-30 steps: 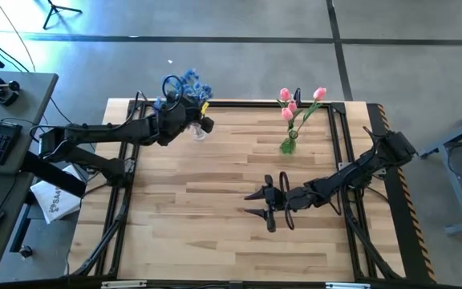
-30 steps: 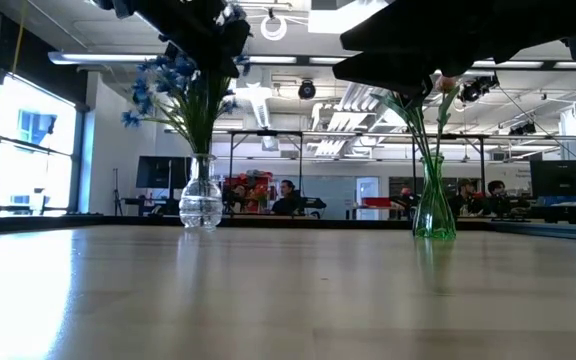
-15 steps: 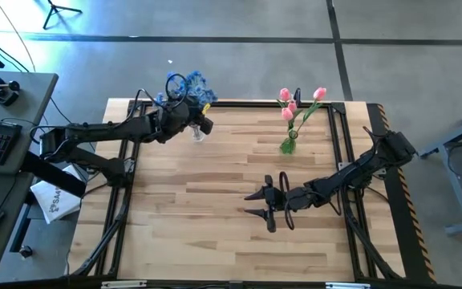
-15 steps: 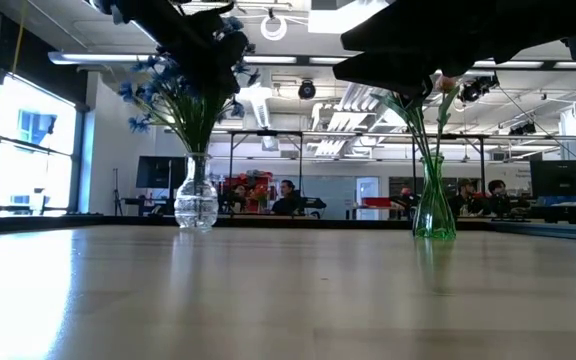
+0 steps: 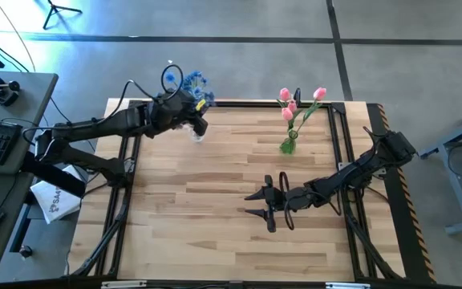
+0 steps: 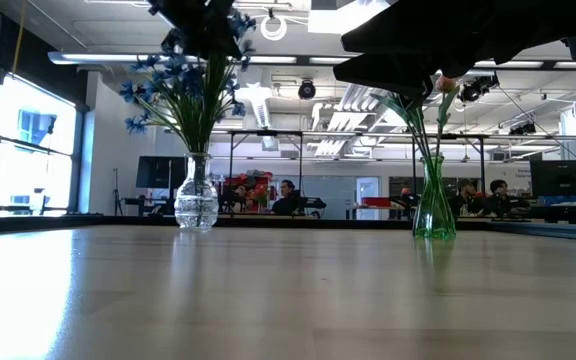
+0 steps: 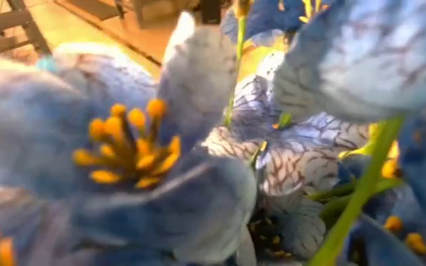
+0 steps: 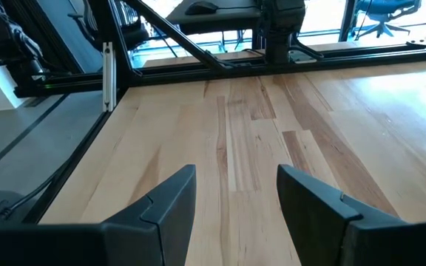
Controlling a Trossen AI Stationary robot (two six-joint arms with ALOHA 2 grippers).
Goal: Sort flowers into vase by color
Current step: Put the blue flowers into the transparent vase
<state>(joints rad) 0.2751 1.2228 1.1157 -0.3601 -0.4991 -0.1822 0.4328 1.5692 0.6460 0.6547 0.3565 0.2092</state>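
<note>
Clear vase (image 6: 196, 205) at far left holds blue flowers (image 6: 173, 85), stems upright, fanning outward. Green vase (image 6: 434, 212) at far right holds 4 pink tulips (image 5: 299, 103), stems leaning right. Left gripper (image 5: 192, 119) sits among the blue blossoms; can't tell its jaw state. Left wrist view shows only petals close up. Right gripper (image 8: 231, 193) hovers mid-table, fingers apart, holding nothing. Low view shows people in the room behind.

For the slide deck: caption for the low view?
Blue flowers in a clear vase, pink tulips in a green vase.
</note>
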